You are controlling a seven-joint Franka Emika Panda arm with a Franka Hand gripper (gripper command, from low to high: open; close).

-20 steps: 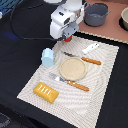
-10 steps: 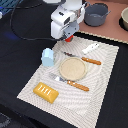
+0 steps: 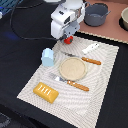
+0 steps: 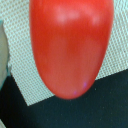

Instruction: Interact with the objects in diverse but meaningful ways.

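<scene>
Wrist view: red fruit (image 4: 70,47) over mat edge (image 4: 30,95)

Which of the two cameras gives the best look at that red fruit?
The wrist view: the red fruit fills most of that picture, smooth and glossy, above the woven mat. In the exterior view most of it shows beneath the gripper, visibly rounded but small.
</scene>
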